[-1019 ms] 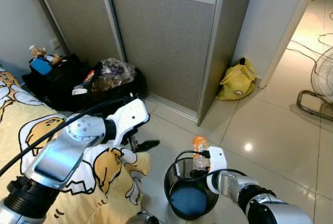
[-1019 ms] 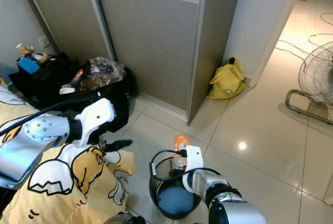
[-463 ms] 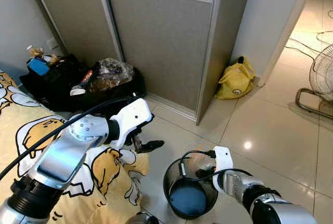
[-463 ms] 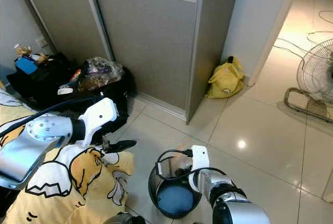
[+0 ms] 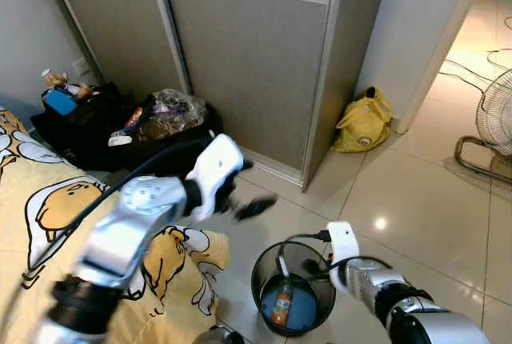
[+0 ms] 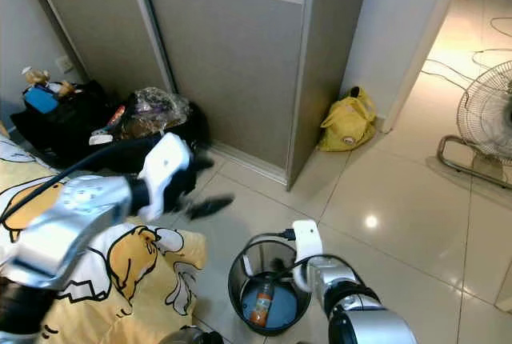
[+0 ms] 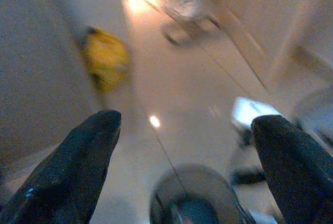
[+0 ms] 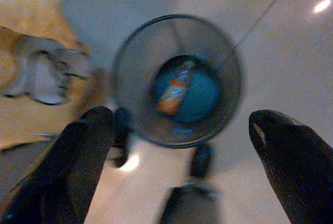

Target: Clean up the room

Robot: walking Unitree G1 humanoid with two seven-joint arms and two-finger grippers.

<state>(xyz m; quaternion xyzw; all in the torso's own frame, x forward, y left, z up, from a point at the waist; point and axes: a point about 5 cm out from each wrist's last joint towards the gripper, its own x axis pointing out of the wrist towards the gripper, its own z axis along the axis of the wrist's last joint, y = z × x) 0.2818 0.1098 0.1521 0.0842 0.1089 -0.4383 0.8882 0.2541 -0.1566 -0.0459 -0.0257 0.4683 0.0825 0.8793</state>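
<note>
A black mesh waste bin (image 5: 264,274) stands on the tiled floor beside the bed. An orange-labelled bottle (image 5: 282,302) lies inside it on the blue bottom, seen from above as the bottle (image 8: 174,89) in the bin (image 8: 136,117). My right gripper (image 8: 179,117) hovers over the bin's rim, open and empty, and appears as the right gripper (image 5: 314,265) at the bin's right edge. My left gripper (image 5: 254,206) is raised above the floor left of the bin, blurred; in the left wrist view this gripper (image 7: 184,125) is open with nothing between its fingers.
A yellow cartoon bedspread (image 5: 48,200) covers the bed at left. Black luggage piled with clutter (image 5: 120,132) sits against the grey sliding wardrobe doors (image 5: 240,56). A yellow bag (image 5: 364,124) leans at the wall corner. A fan (image 5: 492,124) stands at right on bare tiles.
The orange bottle left my right gripper above the bin and now lies inside it. My left arm swung up and to the right.
</note>
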